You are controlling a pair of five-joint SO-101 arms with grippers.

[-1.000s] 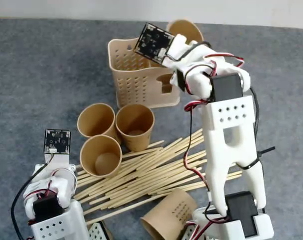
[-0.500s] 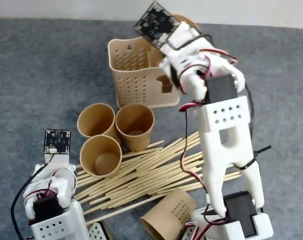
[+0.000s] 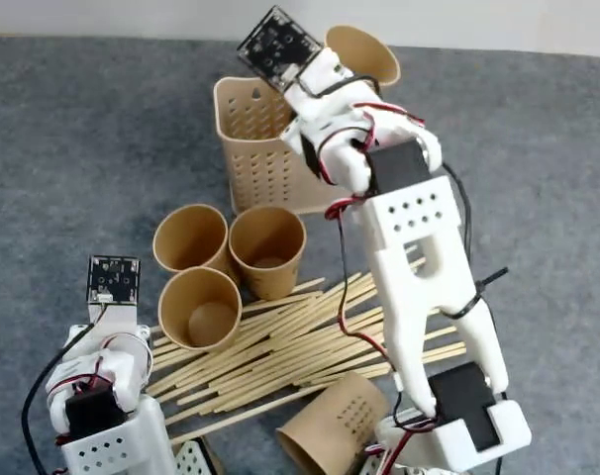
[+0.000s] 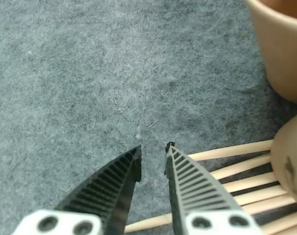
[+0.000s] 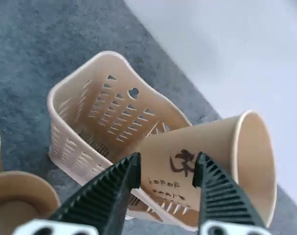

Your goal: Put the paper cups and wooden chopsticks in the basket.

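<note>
Grey carpet (image 3: 82, 148) lies under my left gripper (image 4: 153, 152), its fingers slightly apart and holding nothing, just beside the chopsticks (image 3: 300, 341) at 6 o'clock. Beyond them stand three upright cups (image 3: 191, 237). At 12 o'clock my right gripper (image 5: 168, 159) is part open and empty, near a tilted paper cup (image 5: 227, 147) in the basket (image 5: 85, 93).

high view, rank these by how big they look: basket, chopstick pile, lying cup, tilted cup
1. chopstick pile
2. basket
3. lying cup
4. tilted cup, which is partly hidden, so its place after the lying cup is unsure.
</note>
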